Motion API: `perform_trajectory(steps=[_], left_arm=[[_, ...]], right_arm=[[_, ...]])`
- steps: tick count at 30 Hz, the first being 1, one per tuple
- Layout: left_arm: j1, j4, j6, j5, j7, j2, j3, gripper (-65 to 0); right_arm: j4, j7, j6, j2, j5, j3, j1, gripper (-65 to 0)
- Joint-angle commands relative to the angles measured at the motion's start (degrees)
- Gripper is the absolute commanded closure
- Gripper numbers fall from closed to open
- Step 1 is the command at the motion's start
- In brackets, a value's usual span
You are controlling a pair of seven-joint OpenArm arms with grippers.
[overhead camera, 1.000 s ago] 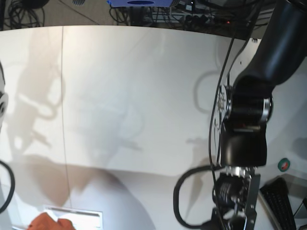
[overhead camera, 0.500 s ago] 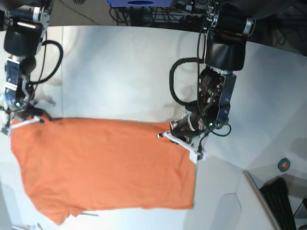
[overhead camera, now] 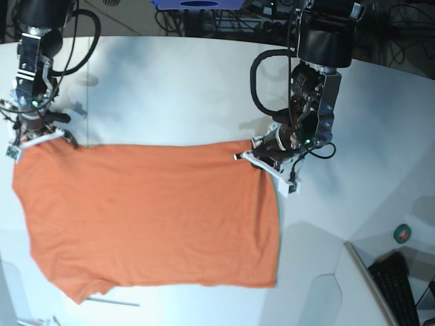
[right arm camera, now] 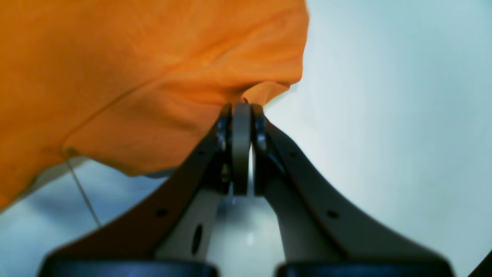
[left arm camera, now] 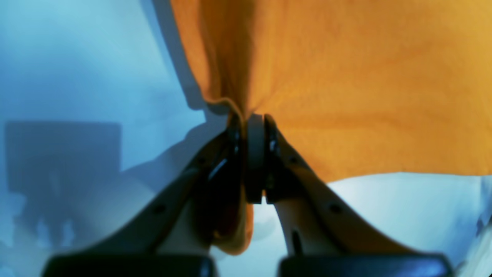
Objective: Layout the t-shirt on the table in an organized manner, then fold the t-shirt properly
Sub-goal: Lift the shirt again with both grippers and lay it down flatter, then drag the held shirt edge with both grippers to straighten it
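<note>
The orange t-shirt [overhead camera: 149, 217] lies spread across the white table [overhead camera: 183, 88], stretched between both arms along its far edge. My left gripper [overhead camera: 266, 163] is shut on the shirt's far right corner; in the left wrist view the jaws [left arm camera: 250, 119] pinch a fold of orange cloth [left arm camera: 346, 84]. My right gripper [overhead camera: 37, 139] is shut on the far left corner, and the right wrist view shows its jaws [right arm camera: 241, 109] closed on the bunched t-shirt [right arm camera: 134, 77] edge. The near left corner of the shirt stops short of the table's front edge.
A dark keyboard [overhead camera: 401, 285] and a small green-rimmed round object [overhead camera: 403, 234] sit at the lower right beyond the table's corner. Cables and dark equipment [overhead camera: 224, 17] run along the far edge.
Both grippers have carried the shirt's far edge further from the camera, so the cloth now lies higher on the table and flatter. Earlier still, the shirt was barely in view.
</note>
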Motion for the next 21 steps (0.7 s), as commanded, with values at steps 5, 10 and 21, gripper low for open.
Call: perform_trajectory(steps=[5,10,21], left_arm=[[1.30,9.14,-0.09,-0.36,4.62,-2.07,-1.95,-25.2],[6.67,20.22,-0.09,-0.36,10.43,-1.90,-11.36,-56.8],[17.92,18.11,-0.35,-13.72,1.19,-2.34,-15.49,-58.7]], right_arm=[[1.76,0.88,-0.14,0.55,-0.34,0.05,-1.44,0.0],[5.37,0.88,-0.14,0.20,-0.34,0.05,-4.16,0.0],[8.79,0.88,-0.14,-1.47,-0.60,-0.04,-6.89,0.0]])
